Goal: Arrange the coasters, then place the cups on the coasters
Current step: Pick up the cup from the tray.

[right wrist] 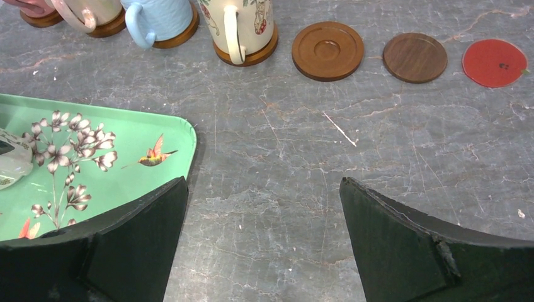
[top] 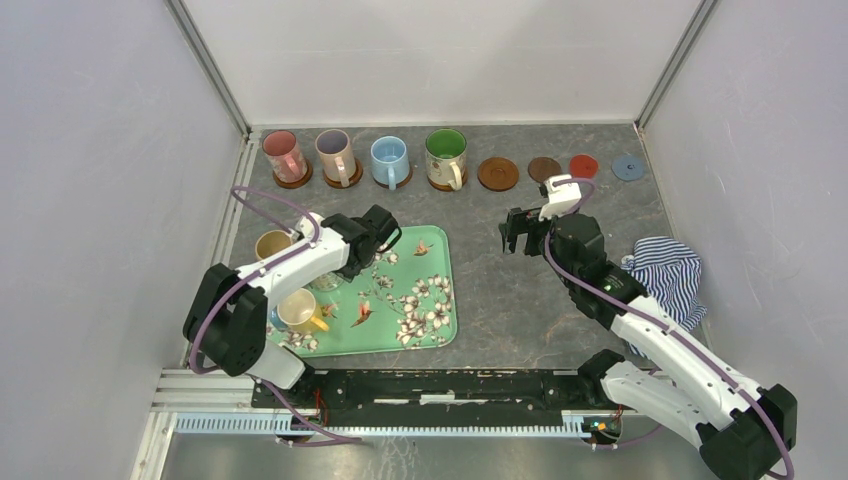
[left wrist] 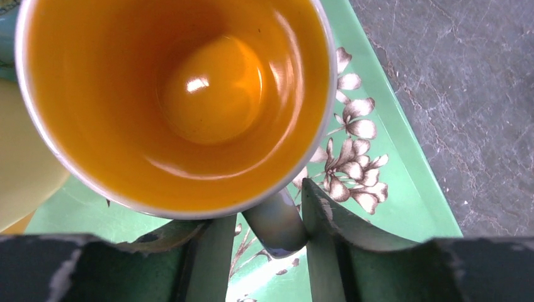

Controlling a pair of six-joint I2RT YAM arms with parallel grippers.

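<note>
The left gripper is over the back left part of the green tray, with its fingers set on either side of the handle of the orange cup. The jaws are partly closed. One finger touches the handle and the other is just beside it, with a sliver of tray showing between them. Whether the handle is firmly clamped cannot be told. The orange cup stands upright on the tray.

A tan cup is at the tray's back left corner. A yellow cup is on the tray's near left part.

The right gripper hangs over the bare table just right of the tray's back right corner. Its jaws are spread wide and hold nothing.

Behind the tray runs a row along the table's far edge. The pink cup, lilac cup, blue cup and green cup each stand on a wooden coaster. Further right of the tray in the same row lie four bare coasters: an orange-brown coaster, a dark brown coaster, a red coaster and a blue-grey coaster.

A striped cloth lies well right of the tray, beside the right arm.
</note>
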